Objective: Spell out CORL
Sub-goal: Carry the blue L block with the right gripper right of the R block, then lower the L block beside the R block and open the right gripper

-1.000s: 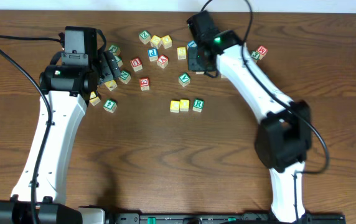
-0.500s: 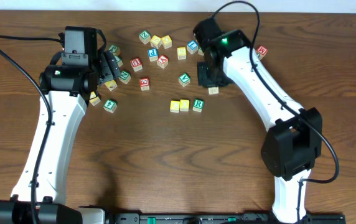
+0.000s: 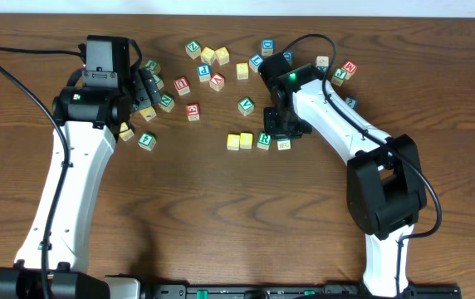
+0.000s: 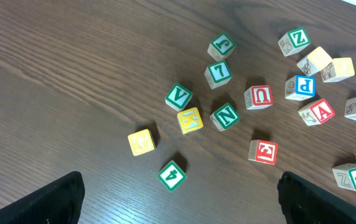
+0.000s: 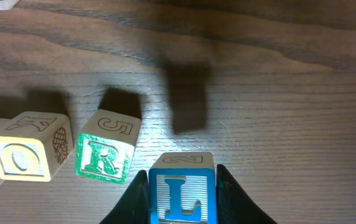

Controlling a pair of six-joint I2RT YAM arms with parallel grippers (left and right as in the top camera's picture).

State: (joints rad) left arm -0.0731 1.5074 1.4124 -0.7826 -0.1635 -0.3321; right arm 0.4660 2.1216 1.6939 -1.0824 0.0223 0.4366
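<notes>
CORL cubes [image 3: 246,140]: set in a short row just right of the centre of the overhead frame, on bare wood.
Table [image 3: 188,216]: dark brown wood with a long grain running across the frame; a matt sheen is seen under the right wrist camera.
Room: little is shown; only a pale strip [image 3: 221,4] is seen along the upper edge of the overhead frame.
Row, from frame left: left yellow-topped cube [image 3: 232,142], second yellow-topped cube [image 3: 246,140], R cube [image 3: 264,140], L cube [image 3: 283,144].
Yellow pair: placed touching side by side; in the right wrist view a yellow O is shown on a cream face of one, and the other is cut off by the left edge.
R cube: a white face with a green border and a green R; set just beside the yellow pair, slightly turned.
L cube: a blue-bordered white face with a blue L; placed just right of the R cube with a narrow gap; whether it rests on the wood cannot be told.
Shadow [image 5: 187,102]: a dark square is cast on the wood, apart from the L cube.
Right gripper [image 5: 181,186]: the L cube is pinched between both fingers.
Loose cubes [image 3: 217,80]: scattered across the upper part of the overhead frame, with red, green, blue and yellow faces.
Left gripper [image 4: 187,199]: fingers are spread wide above the loose cubes at upper left; nothing is held.
</notes>
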